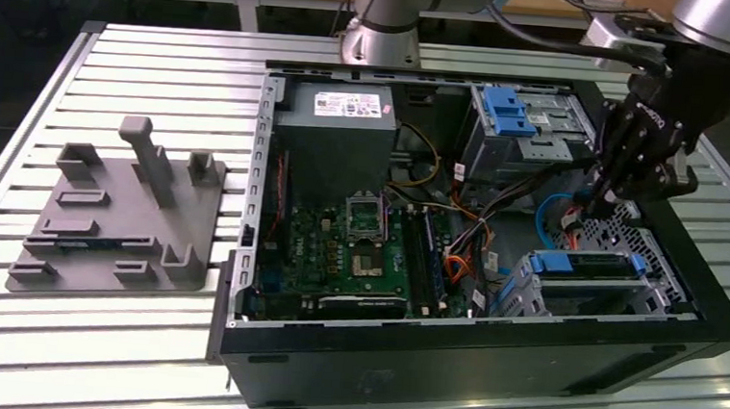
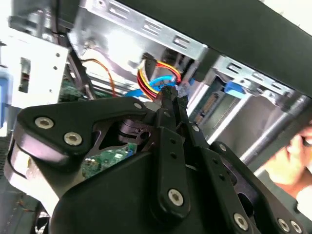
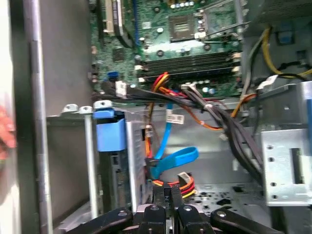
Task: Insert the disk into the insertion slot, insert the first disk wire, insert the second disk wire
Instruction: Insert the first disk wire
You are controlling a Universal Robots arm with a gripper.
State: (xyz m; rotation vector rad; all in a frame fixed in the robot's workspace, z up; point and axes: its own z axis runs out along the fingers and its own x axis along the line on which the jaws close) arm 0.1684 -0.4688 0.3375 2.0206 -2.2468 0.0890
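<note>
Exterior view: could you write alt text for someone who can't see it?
A robot arm's black claw reaches down into an open computer case, among loose wires near the disk, which sits in its blue carrier inside the silver insertion slot. A grey fixture lies on the slatted table at the exterior view's left.

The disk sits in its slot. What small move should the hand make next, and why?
Probably ease the hand toward the rear edge of the disk. The disk already lies in the insertion slot, and the hand seems shut on the red and yellow wire, whose end stands apart from the disk.
</note>
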